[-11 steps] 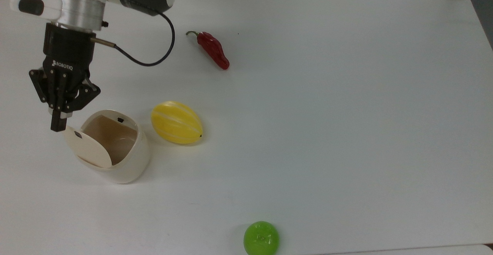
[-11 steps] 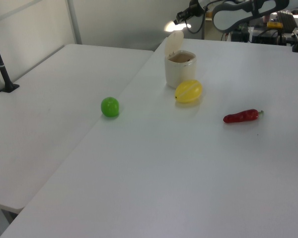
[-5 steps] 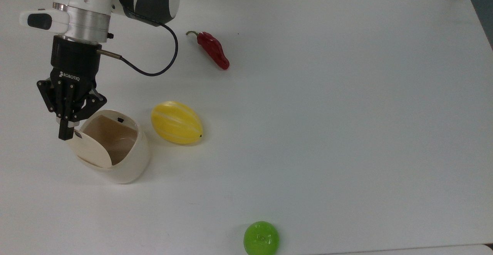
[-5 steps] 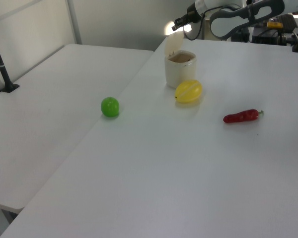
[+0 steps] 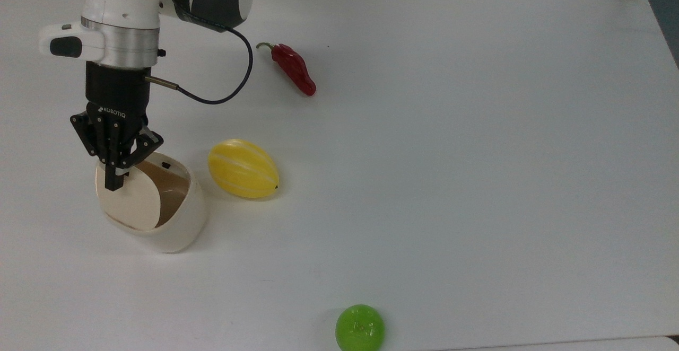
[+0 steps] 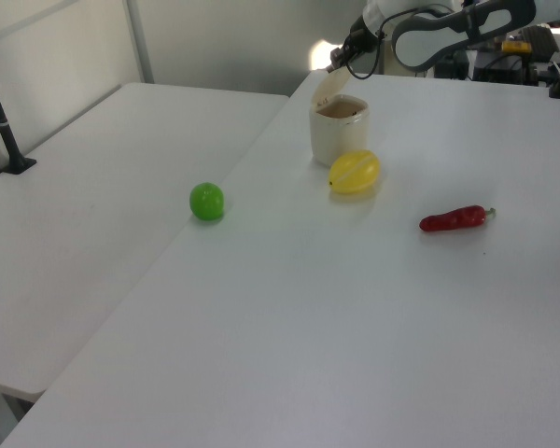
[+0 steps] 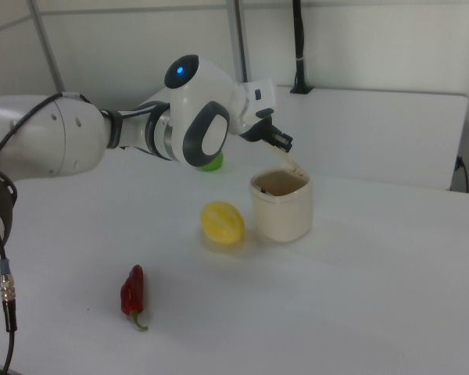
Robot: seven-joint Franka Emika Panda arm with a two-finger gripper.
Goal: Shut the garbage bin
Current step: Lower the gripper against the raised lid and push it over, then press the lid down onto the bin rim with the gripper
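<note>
One green ball-shaped fruit [image 5: 359,327] lies nearest in the top view, close to the table's front edge. Next come one yellow striped melon [image 5: 243,168] and, just beside it on the top view's left, the one garbage bin [image 5: 175,218], cream-white, standing upright on the table. Its lid [image 5: 130,200] is tilted, half down over the opening, with the brown inside showing past it. The single gripper [image 5: 113,184] points down with its fingers drawn together, gripping nothing, their tip touching the upper face of the lid. In the left view the gripper [image 6: 337,64] sits at the raised lid edge above the bin [image 6: 337,135]. Farther back lies one red chili pepper [image 5: 293,68], well apart from the melon.

The white table [image 5: 477,155] is plain and matte. In the left view a second white tabletop [image 6: 84,196] adjoins it, with a pale wall [image 6: 224,42] behind; a black post [image 7: 298,47] stands at the far edge in the right view.
</note>
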